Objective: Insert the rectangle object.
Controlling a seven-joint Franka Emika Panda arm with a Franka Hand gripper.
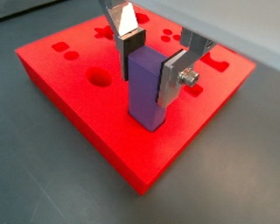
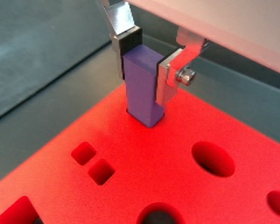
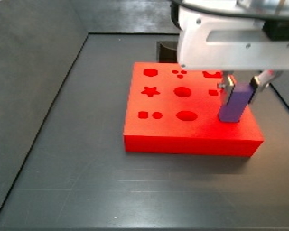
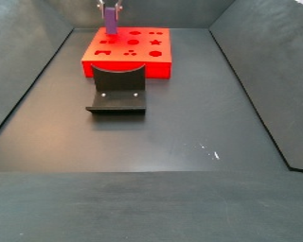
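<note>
The rectangle object is a purple bar (image 1: 145, 101) standing upright, also seen in the other wrist view (image 2: 143, 94). My gripper (image 1: 150, 74) is shut on its upper part, one silver finger (image 1: 170, 80) on each side. Its lower end meets the top of the red block (image 1: 101, 114) near one corner; the bar hides whether it sits in a hole there. In a side view the bar (image 3: 233, 106) stands at the block's (image 3: 172, 131) right front under the gripper (image 3: 241, 88). In the other side view the bar (image 4: 111, 19) is at the block's (image 4: 129, 64) far left.
The red block has several shaped holes: a star (image 3: 148, 91), circles (image 3: 182, 91) and squares (image 2: 99, 172). The dark fixture (image 4: 117, 95) stands on the floor right beside the block. Dark walls ring the floor (image 4: 180, 161).
</note>
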